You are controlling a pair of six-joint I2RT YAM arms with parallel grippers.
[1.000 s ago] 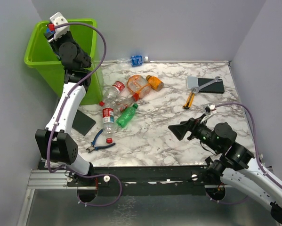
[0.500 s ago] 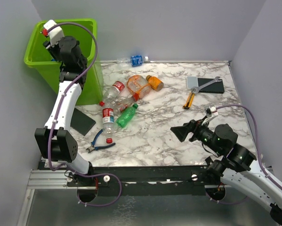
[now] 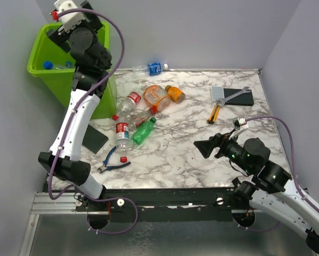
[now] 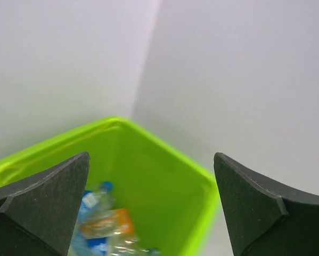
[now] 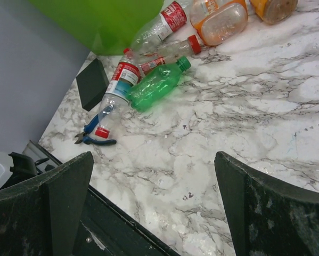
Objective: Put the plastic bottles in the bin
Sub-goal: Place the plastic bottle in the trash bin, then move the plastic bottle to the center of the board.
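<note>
Top external: the bin (image 3: 51, 80) stands at the far-left corner of the table (image 3: 175, 154), with some bottles (image 3: 48, 65) inside. Several more plastic bottles (image 3: 143, 130) lie mid-table.

Left wrist: left jaws spread wide and empty, directly above the bin's mouth.

Right wrist: right jaws spread and empty, above the table. A green bottle (image 5: 156, 84) lies ahead, and pliers (image 5: 95, 140) lie beside a red-labelled bottle (image 5: 119, 85).
</note>
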